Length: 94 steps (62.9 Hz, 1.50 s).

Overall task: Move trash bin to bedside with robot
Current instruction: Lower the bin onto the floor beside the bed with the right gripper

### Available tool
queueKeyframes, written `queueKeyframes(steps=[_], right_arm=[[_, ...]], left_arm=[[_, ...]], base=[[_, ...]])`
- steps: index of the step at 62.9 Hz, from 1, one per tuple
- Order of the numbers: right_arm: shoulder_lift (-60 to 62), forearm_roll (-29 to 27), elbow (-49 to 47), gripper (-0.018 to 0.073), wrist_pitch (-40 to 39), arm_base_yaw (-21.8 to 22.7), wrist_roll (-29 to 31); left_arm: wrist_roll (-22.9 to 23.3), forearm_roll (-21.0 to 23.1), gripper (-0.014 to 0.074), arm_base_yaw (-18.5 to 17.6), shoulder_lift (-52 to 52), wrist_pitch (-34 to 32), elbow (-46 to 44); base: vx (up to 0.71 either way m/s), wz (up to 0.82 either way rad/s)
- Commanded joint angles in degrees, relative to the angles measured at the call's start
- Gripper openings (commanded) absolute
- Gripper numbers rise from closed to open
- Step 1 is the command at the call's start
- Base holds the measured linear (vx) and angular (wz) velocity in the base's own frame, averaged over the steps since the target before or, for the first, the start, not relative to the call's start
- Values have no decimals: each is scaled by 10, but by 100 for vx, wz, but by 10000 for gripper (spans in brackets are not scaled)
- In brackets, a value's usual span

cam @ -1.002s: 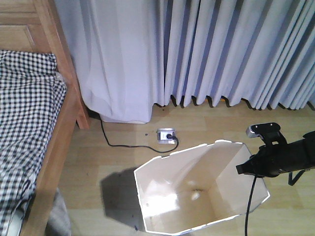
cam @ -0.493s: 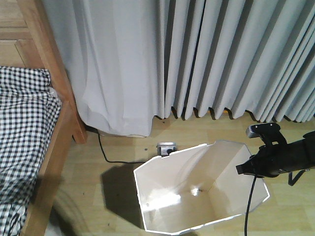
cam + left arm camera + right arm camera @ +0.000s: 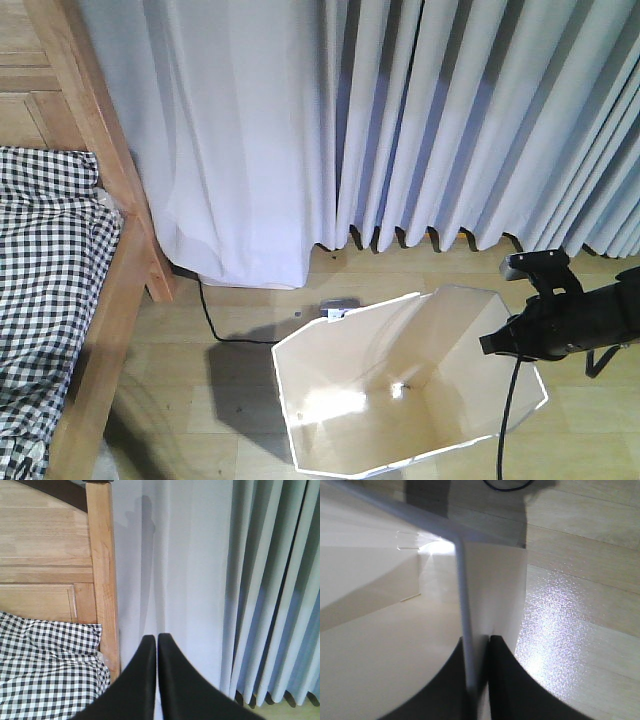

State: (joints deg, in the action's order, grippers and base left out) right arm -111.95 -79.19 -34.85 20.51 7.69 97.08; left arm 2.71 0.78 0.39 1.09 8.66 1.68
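The white, thin plastic trash bin (image 3: 340, 400) with the angled rim is held in the air above the pale wooden floor (image 3: 590, 420). It is near the light wooden bed frame (image 3: 120, 270) but apart from it, with a strip of floor between them. Black-and-white checked bedding (image 3: 50, 270) is lying on the bed. The black right pincer (image 3: 492, 343) is reaching in from the right side and squeezing the bin's thin wall, with one finger inside the bin and one finger outside. The black left pincer (image 3: 155, 637) is hanging in the air with its two fingers pressed together and nothing between them, pointing at the bed post and the long pale grey curtain (image 3: 450, 120). A thin black cable (image 3: 215, 325) is lying on the floor between the bed and the bin. A small grey thing (image 3: 340, 305) is peeking out behind the bin's far rim; it may be a floor socket, but it is mostly hidden.
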Motion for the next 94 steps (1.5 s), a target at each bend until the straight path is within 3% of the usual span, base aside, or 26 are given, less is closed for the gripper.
queueKeyframes(steps=[1, 24, 32, 53, 94], right_arm=[[32, -30, -11, -6, 89, 3, -11], [32, -33, -11, -6, 91, 3, -22], [4, -69, -30, -6, 69, 7, -22], [-101, -79, -145, -6, 90, 49, -59], [-378, -75, -385, -6, 136, 53, -89]], left_arm=[[5, 2, -6, -2, 6, -45, 16], [5, 2, -6, -2, 6, -45, 16], [5, 2, -6, -2, 6, -45, 16], [5, 2, -6, -2, 6, -45, 16], [5, 2, -6, -2, 6, -45, 16]], base=[[1, 2], [0, 0], [0, 0], [0, 0], [0, 0]])
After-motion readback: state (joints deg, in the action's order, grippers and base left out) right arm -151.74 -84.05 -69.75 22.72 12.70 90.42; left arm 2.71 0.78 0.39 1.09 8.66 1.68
